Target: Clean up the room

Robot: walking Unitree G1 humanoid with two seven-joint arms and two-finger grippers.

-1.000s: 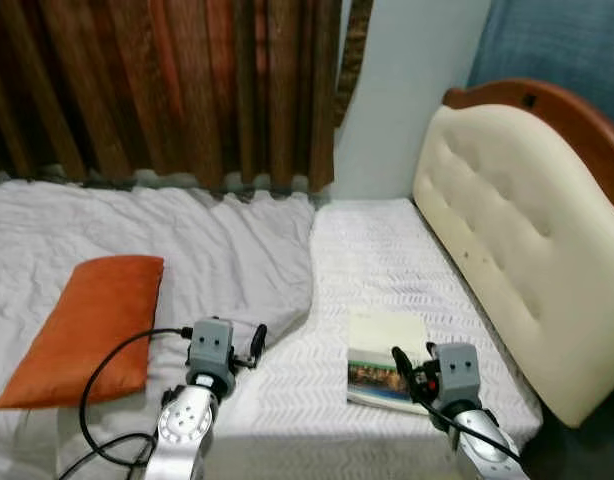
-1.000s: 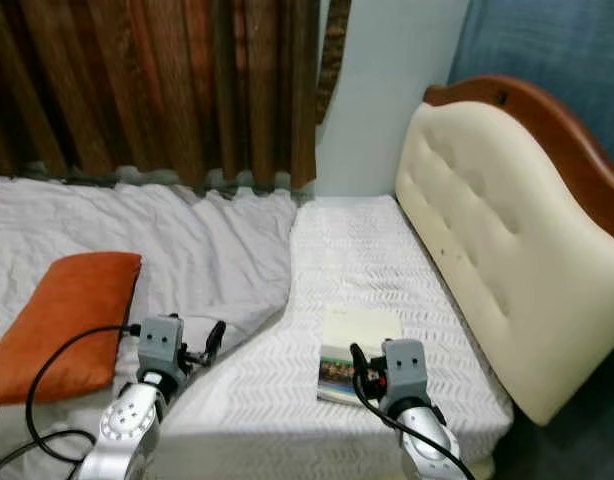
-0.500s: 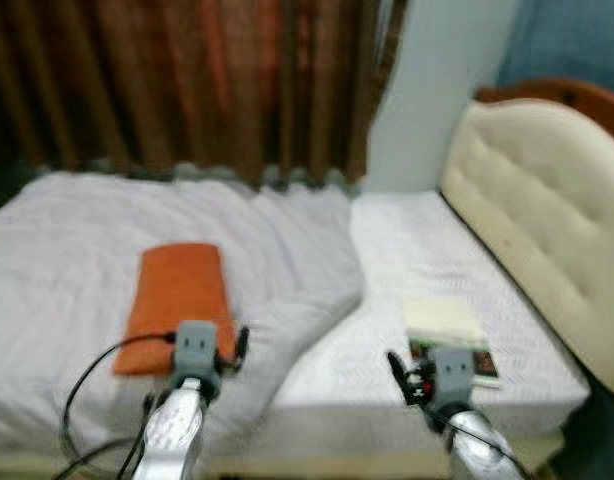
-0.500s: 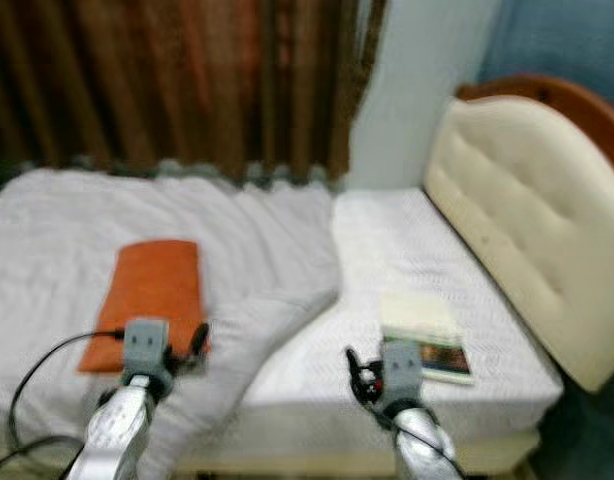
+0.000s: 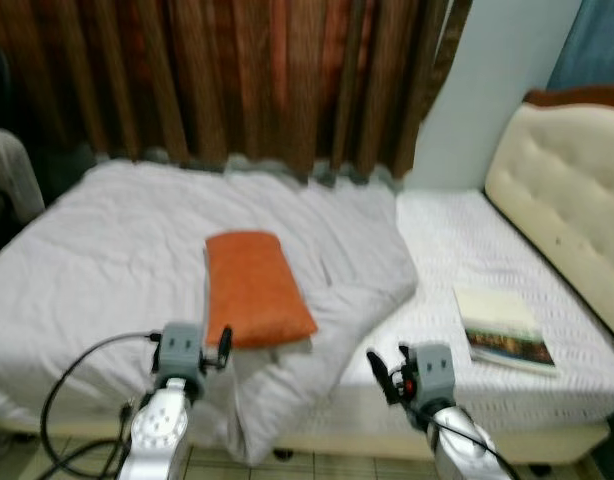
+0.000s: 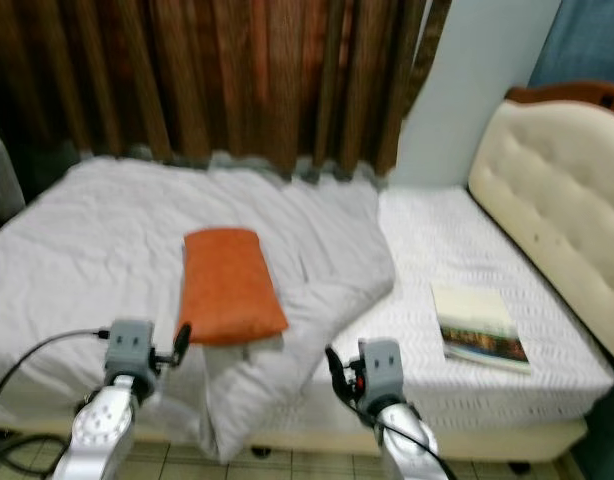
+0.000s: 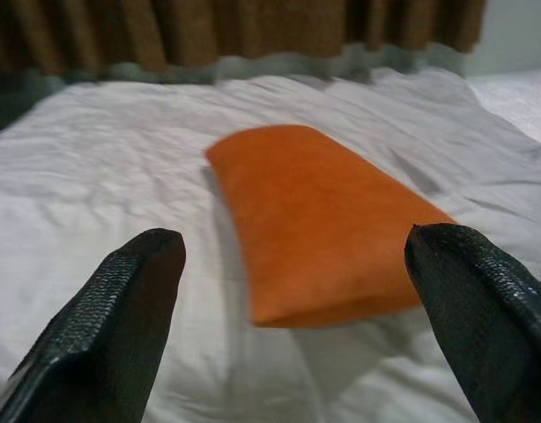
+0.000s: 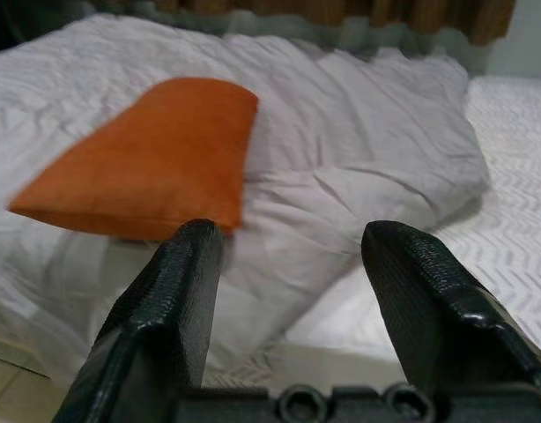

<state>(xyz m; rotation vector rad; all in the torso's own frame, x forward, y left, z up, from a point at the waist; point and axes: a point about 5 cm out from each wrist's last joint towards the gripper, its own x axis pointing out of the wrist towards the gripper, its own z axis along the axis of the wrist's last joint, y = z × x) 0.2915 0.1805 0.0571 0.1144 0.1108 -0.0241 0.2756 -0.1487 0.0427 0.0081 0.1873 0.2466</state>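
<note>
Left eye view: bed (image 5: 107,270) w/ a rumpled grey-white duvet (image 5: 357,260) covering its left and middle part; the right part shows a bare white textured mattress cover (image 5: 457,240). An orange pillow (image 5: 255,288) lies on the duvet near the middle, lengthwise toward the curtains. A book (image 5: 502,328) lies flat on the mattress cover, well apart from the pillow, near the padded cream headboard (image 5: 567,210) w/ its wood rim. Dark brown-red curtains (image 5: 237,80) hang behind the bed. Left claw (image 5: 222,345) is held low at the bed's near edge, just short of the pillow's near end; cable loops from its wrist. Right claw (image 5: 387,368) is low at the near edge too, between pillow and book. Tiled floor (image 5: 217,465) below.

Right eye view: same layout, slightly blurred. Pillow (image 6: 227,285) mid-bed, book (image 6: 477,325) to the right, headboard (image 6: 557,210) at far right.

Left wrist view: left claw (image 7: 297,291) spread wide, nothing between the fingers (image 7: 112,326). Pillow (image 7: 319,220) lies straight ahead on the duvet (image 7: 94,194), near but apart from the tips.

Right wrist view: right claw (image 8: 292,273) open, empty, fingers (image 8: 178,291) parted. Pillow (image 8: 156,159) ahead and off to one side; folded-over duvet edge (image 8: 376,185) ahead, mattress cover (image 8: 517,220) beyond it.
</note>
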